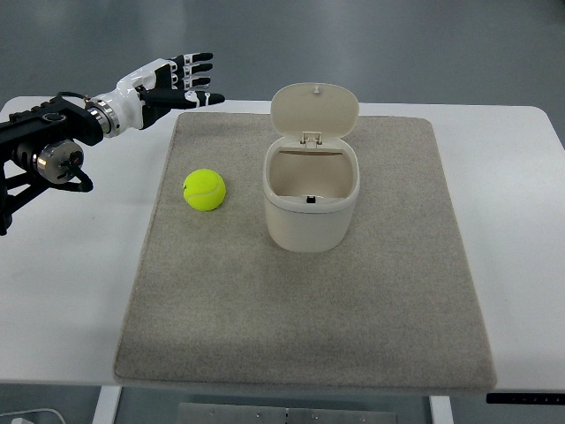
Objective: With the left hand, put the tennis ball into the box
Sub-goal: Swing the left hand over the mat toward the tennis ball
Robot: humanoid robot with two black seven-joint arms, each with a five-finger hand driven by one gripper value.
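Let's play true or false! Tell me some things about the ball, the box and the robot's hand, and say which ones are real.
1. The tennis ball lies on the mat. True.
2. The ball is inside the box. False: it sits on the mat to the picture's left of the box.
3. The box's lid is flipped open. True.
4. The left hand is holding the ball. False: its fingers are spread, it holds nothing, and it is at the mat's far left corner, apart from the ball.
5. The mat is bright red. False: it is grey-beige, on a white table.

tennis ball [204,190] on mat [309,318], box [312,205] to its right
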